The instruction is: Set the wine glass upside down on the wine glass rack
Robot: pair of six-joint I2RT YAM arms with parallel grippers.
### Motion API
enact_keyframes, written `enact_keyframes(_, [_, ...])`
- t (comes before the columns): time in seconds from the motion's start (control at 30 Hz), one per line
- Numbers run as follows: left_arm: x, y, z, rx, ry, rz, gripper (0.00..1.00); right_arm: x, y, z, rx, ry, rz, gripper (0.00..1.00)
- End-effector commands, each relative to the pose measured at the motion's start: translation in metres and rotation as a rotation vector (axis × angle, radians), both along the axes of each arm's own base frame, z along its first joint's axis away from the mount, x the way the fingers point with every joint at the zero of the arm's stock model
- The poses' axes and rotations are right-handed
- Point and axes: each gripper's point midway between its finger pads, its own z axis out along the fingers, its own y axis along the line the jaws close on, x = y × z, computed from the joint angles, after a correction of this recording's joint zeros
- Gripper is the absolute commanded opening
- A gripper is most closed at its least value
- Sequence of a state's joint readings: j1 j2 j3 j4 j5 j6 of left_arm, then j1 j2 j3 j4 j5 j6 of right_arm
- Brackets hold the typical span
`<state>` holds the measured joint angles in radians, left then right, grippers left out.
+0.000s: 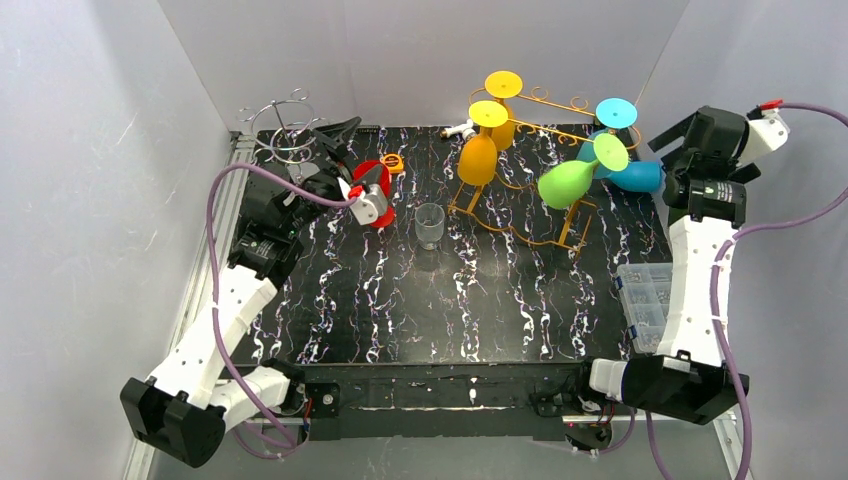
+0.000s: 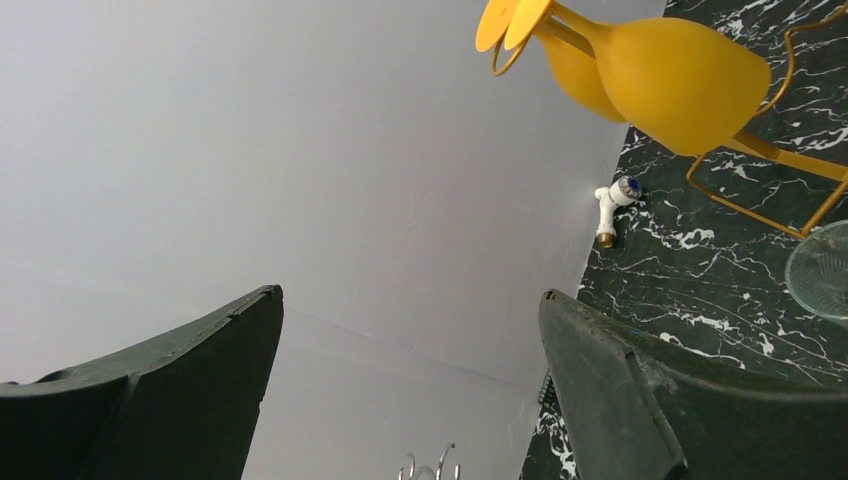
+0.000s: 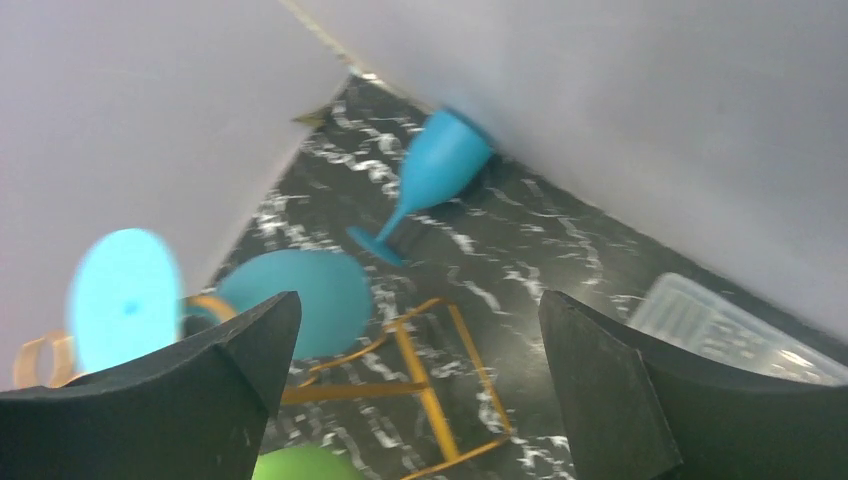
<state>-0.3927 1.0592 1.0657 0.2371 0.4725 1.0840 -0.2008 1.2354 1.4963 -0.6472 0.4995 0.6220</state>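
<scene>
From above, the black marbled table (image 1: 400, 310) carries the gold wine glass rack (image 1: 573, 222) at the far middle, with two orange glasses (image 1: 478, 158), a green glass (image 1: 565, 183) and a light blue glass (image 1: 616, 112) hanging on it, feet up. The blue wine glass (image 1: 642, 177) is off the rack, lying on the table just right of it, near the right wall. The right end effector (image 1: 668, 150) hovers high above it, released and grasping nothing. A clear glass (image 1: 430, 225) stands upright near the rack's left end. Further left a red object (image 1: 370, 180) sits partly hidden behind the left wrist. The left end effector (image 1: 338, 135) is spread wide and empty beside a silver wire stand (image 1: 285, 125) in the far left corner. A white fitting (image 1: 460, 130) lies at the far edge, and a clear plastic box (image 1: 645, 300) lies by the right arm. In the left wrist view, the spread fingers (image 2: 170, 390) frame mostly bare wall, with the orange glasses (image 2: 680, 85), the fitting (image 2: 612, 208) and the clear glass's rim (image 2: 822, 270) off to the right. The right wrist view, somewhat blurred, has the blue wine glass (image 3: 440, 160) on its side, bowl against the wall. The hung light blue glass (image 3: 300, 300) and rack wires (image 3: 470, 350) lie between it and the open fingers (image 3: 620, 400).
</scene>
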Motion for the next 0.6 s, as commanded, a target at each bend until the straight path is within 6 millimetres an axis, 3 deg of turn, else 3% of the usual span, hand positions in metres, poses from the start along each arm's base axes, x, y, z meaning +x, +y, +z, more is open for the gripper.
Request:
enact_keyframes(0.0, [-0.012, 0.000, -0.008, 0.034, -0.020, -0.030, 0.99, 0.022, 0.031, 0.086, 0.043, -0.298, 0.192, 0.98])
enact_keyframes(0.1, [-0.016, -0.001, -0.013, 0.047, -0.023, -0.043, 0.99, 0.022, 0.034, 0.094, 0.040, -0.314, 0.208, 0.98])
enact_keyframes(0.3, [-0.015, -0.002, -0.017, 0.045, -0.007, -0.049, 0.99, 0.023, 0.005, 0.080, 0.004, -0.250, 0.099, 0.98])
enact_keyframes(0.4, [-0.015, -0.001, -0.019, 0.048, -0.005, -0.044, 0.99, 0.036, -0.005, 0.057, 0.039, -0.209, 0.092, 0.98])
enact_keyframes(0.57, [-0.015, 0.000, -0.020, 0.042, 0.003, -0.040, 0.99, 0.043, -0.026, 0.000, 0.104, -0.121, 0.045, 0.98])
